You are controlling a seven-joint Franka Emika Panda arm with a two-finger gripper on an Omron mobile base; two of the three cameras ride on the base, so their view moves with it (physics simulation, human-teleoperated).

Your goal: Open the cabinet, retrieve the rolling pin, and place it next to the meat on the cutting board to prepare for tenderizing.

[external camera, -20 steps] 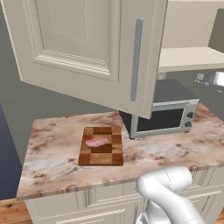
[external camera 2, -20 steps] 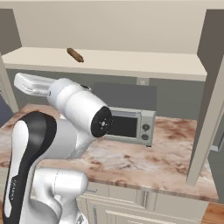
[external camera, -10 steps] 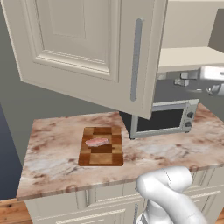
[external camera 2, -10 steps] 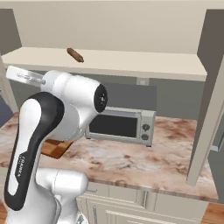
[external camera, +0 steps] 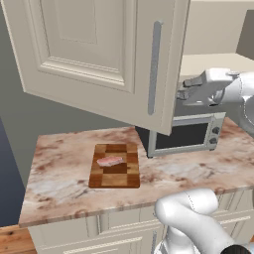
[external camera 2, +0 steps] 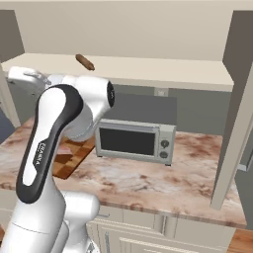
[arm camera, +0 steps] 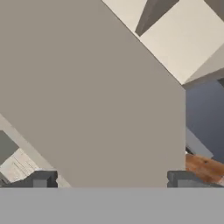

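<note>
The cabinet stands open, and its left door [external camera: 99, 54] with a grey bar handle [external camera: 155, 67] swings out over the counter. The rolling pin [external camera 2: 85, 62] lies on the cabinet shelf [external camera 2: 148, 71], left of the middle. On the counter below, the meat [external camera: 110, 161] rests on the checkered cutting board [external camera: 115, 166], which the arm partly hides in the right base view [external camera 2: 74, 159]. My gripper [external camera: 185, 93] hangs at shelf height just right of the left door's edge. It is open with nothing between its fingers [arm camera: 113, 179], close to the door's inner face.
A grey toaster oven [external camera: 184, 134] sits on the marble counter [external camera: 64, 183] under the shelf, right of the board. The right cabinet door [external camera 2: 237, 113] stands open at the right side. Cream drawer fronts [external camera 2: 143, 230] run below the counter.
The hand has swung left at shelf height, from the right edge of the left base view to just beside the open left door. Its fingers stay wide apart.
</note>
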